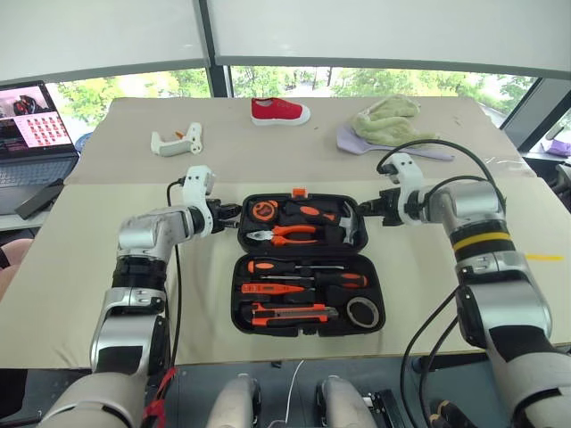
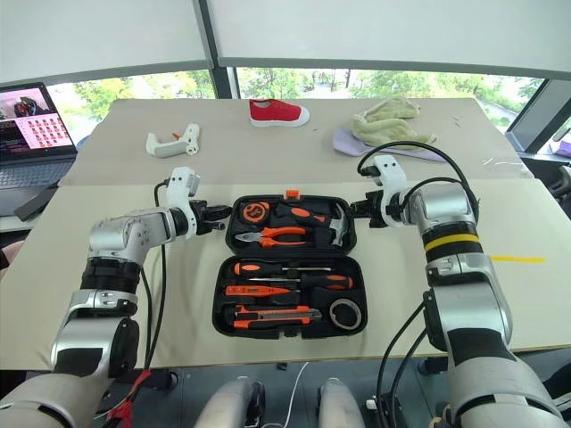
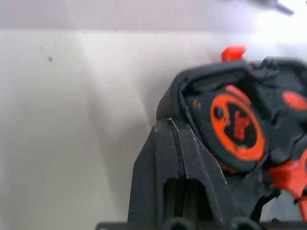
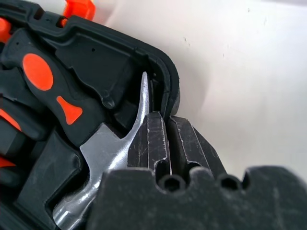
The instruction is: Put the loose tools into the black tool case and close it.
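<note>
Open black moulded plastic tool case (image 1: 308, 264), tools seated. Left gripper (image 1: 234, 211) and right gripper (image 1: 364, 209), fingers pressed together, flank the far half's edges; lifting evenly should fold it shut.

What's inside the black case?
The open case holds a tape measure, pliers, hammer, two screwdrivers, a tester, a knife and tape roll. Anything beneath them is hidden.
</note>
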{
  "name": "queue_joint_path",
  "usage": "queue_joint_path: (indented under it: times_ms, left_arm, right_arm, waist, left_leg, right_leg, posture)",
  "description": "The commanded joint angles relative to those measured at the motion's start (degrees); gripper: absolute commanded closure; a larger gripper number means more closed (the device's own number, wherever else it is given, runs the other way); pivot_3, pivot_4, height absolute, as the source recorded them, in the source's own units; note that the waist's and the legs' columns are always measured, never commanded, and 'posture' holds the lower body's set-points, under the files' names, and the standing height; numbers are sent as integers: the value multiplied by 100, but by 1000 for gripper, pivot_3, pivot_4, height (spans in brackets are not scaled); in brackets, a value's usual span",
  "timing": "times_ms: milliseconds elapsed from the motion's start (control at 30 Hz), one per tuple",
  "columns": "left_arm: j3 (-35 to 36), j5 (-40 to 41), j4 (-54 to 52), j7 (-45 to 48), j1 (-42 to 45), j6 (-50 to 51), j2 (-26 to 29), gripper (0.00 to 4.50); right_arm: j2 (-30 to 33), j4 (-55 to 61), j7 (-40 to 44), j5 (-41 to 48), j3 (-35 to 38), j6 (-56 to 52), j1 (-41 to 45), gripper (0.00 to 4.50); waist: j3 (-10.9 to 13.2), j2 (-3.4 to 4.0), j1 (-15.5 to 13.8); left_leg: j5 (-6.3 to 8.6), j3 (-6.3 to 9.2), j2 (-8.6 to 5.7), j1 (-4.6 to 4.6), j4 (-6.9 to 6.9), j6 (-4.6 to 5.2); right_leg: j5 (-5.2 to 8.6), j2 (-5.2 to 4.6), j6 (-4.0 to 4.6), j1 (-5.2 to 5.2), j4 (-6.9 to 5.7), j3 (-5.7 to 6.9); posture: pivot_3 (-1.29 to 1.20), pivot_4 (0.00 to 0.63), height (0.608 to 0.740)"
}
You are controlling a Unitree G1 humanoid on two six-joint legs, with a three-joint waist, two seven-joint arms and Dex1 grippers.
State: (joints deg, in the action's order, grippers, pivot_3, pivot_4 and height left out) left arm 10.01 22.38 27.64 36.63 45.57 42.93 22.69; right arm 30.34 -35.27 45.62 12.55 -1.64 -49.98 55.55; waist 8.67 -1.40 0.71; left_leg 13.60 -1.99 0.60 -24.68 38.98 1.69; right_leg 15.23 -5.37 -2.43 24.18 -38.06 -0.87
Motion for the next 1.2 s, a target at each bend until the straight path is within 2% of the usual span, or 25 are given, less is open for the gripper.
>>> queue_joint_path:
  times_ms: [33,167,200,233,400,433,700,800,933,967,1200]
  left_arm:
    - [21,121,-343,305,-83,-244,91,4492]
    - [-5,155,-305,373,-64,80,154,4492]
    - [-76,95,-328,377,-47,144,200,3986]
    - [-172,36,-365,432,-41,171,243,3845]
    - [-277,14,-229,359,142,527,290,2138]
    - [-359,-48,-227,364,147,502,291,1939]
    - [-875,-637,142,76,319,72,142,1939]
    - [-962,-756,172,31,388,73,150,2590]
    - [-1101,-819,106,104,444,252,203,4102]
    - [-1170,-819,61,146,461,424,212,4358]
    - [-1063,-628,99,213,533,1189,87,4438]
  right_arm:
    - [186,810,210,282,286,42,-88,4500]
    - [254,1064,215,208,111,-53,-415,4500]
    - [237,1075,173,198,100,-58,-452,4500]
    - [217,1079,142,191,98,-46,-479,4500]
    - [155,984,87,109,21,114,-488,4500]
    - [145,972,82,105,15,125,-481,4500]
    - [62,969,82,51,-27,192,-462,4500]
    - [59,1023,98,40,-28,159,-479,4500]
    - [72,1049,118,29,-24,145,-504,4500]
    - [78,1051,123,23,-31,141,-508,4500]
    - [70,1040,123,17,-27,132,-490,4500]
  waist:
    - [0,0,1]
    - [0,0,-3]
    - [0,0,-2]
    - [0,0,2]
    - [0,0,1]
    - [0,0,2]
    - [0,0,-5]
    - [0,0,-4]
    - [0,0,4]
    - [0,0,4]
    - [0,0,2]
  left_leg:
    - [-2,0,0,0,-1,-4]
    - [0,0,2,0,-3,0]
    - [1,0,1,-1,-3,2]
    - [2,0,1,-1,-3,3]
    - [2,0,0,-1,-2,4]
    - [2,0,0,0,-2,4]
    - [1,0,0,1,-1,3]
    - [1,0,-1,2,-1,3]
    - [1,0,-1,4,-2,3]
    - [1,0,-1,5,-2,3]
    - [1,0,-2,5,-2,4]
  right_leg:
    - [0,0,0,1,-1,0]
    - [0,3,0,1,2,1]
    - [0,2,0,1,2,1]
    - [0,2,0,0,2,1]
    - [0,3,0,0,4,2]
    - [0,4,0,-1,3,2]
    - [0,5,0,-3,3,2]
    - [0,5,0,-4,3,2]
    - [0,7,0,-3,1,1]
    - [0,7,0,-4,1,1]
    - [0,7,0,-5,2,1]
  posture:
    - [0,150,740]
    - [0,150,740]
    - [0,150,740]
    - [0,150,740]
    - [0,150,740]
    - [0,150,740]
    - [0,150,740]
    - [0,150,740]
    - [0,150,740]
    - [0,150,740]
    - [0,150,740]
